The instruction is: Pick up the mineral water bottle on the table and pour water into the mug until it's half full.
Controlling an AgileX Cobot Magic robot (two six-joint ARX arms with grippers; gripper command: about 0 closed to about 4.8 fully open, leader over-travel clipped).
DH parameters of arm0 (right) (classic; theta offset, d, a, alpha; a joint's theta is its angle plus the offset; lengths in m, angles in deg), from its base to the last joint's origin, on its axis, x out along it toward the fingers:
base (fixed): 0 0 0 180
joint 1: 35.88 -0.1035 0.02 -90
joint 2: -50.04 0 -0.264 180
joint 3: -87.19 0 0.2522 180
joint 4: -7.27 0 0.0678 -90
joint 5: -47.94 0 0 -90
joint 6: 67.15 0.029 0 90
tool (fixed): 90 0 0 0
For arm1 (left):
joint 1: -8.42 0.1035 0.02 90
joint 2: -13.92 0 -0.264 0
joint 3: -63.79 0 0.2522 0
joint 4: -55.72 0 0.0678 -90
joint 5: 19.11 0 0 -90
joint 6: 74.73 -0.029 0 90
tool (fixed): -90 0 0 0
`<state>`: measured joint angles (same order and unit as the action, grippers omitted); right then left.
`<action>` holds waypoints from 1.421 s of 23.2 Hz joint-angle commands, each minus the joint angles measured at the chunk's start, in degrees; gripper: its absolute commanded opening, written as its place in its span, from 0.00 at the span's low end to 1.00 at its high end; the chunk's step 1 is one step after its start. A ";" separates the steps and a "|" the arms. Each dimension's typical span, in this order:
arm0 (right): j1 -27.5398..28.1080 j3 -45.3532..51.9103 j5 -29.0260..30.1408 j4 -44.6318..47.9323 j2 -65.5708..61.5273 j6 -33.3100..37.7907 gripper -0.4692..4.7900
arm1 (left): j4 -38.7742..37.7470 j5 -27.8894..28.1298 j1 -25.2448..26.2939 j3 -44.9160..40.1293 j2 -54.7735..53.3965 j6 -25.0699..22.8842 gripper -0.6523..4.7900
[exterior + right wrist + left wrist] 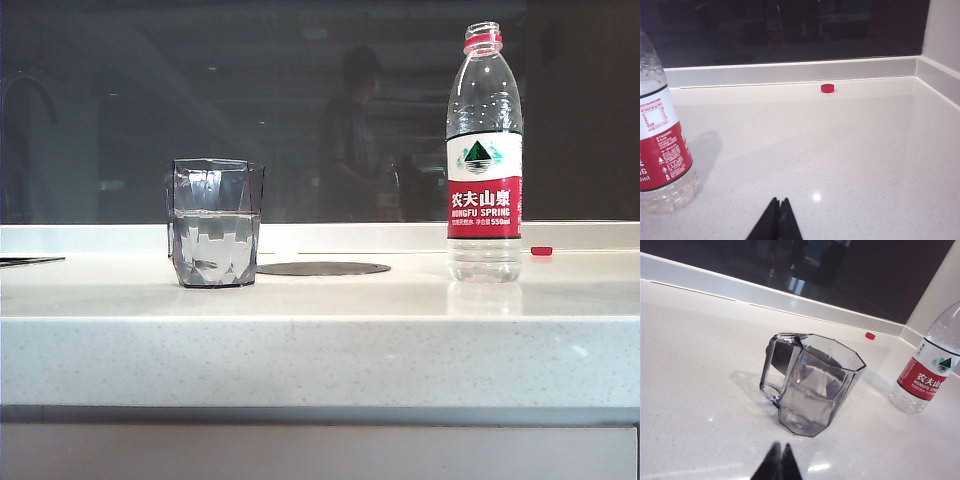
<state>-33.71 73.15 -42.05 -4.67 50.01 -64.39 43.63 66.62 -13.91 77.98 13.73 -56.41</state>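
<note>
Left pincer (pixel 778 460) and right pincer (pixel 778 217) pressed closed, empty, above speckled table (pixel 400 350); faceted mug (pixel 812 385) seemingly half-full.

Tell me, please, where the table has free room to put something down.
Bare table lies between mug and bottle, before the dark disc, and from bottle to red cap and wall. No spot is crowded; both shut grippers stay back.

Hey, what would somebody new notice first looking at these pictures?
The tall uncapped water bottle with its red-and-white label stands on the right of the white table. Left of it sits the grey faceted mug, about half full of water. A small red cap lies behind the bottle; both grippers hang shut, holding nothing.
</note>
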 commanded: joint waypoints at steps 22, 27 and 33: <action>0.00 0.20 -0.07 0.96 0.13 0.17 0.09 | 0.52 0.20 0.11 0.15 -0.02 0.13 0.11; 0.00 0.20 -0.07 0.96 0.13 0.17 0.09 | 0.52 0.22 0.11 0.15 -0.02 -1.73 0.11; 0.00 0.20 -0.07 0.96 0.13 0.17 0.09 | 1.05 1.77 4.76 0.15 -0.02 -12.46 0.11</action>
<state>-33.73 73.15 -42.05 -4.69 50.01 -64.39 43.48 66.93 -10.83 77.98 13.73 -66.33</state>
